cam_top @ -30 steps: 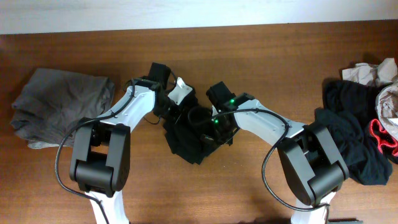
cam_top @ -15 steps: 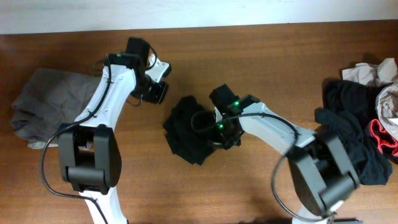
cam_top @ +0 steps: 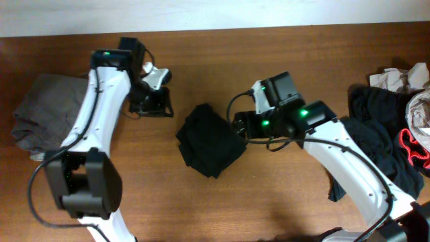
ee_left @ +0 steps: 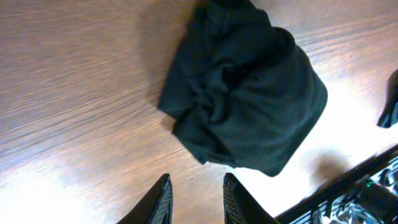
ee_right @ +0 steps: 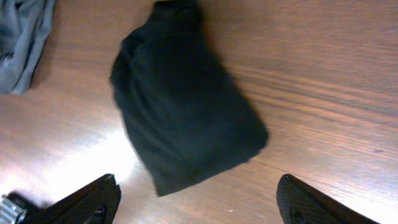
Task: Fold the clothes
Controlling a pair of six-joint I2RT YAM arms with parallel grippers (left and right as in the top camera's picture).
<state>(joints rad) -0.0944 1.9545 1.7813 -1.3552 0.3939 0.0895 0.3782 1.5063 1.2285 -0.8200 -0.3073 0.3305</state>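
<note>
A black garment (cam_top: 208,140), one of the clothes, lies folded into a small bundle on the wooden table (cam_top: 269,195), with nothing holding it. My left gripper (cam_top: 153,104) hovers to its upper left, apart from it. In the left wrist view the bundle (ee_left: 245,106) lies ahead of the gripper (ee_left: 196,178), whose jaws stand slightly apart over bare wood. My right gripper (cam_top: 242,126) is just right of the bundle. The right wrist view has the bundle (ee_right: 186,106) beyond the wide-open gripper (ee_right: 198,185), nothing between its fingers.
A grey garment (cam_top: 50,114) lies heaped at the table's left edge; its corner (ee_right: 22,37) appears in the right wrist view. At the right edge lies a pile of black clothes (cam_top: 379,144) with a red-trimmed piece (cam_top: 410,153) and crumpled beige cloth (cam_top: 400,77).
Both grippers were on the black bundle; they have let go and opened. The left arm swung up and to the left, the right arm drew back to the right.
</note>
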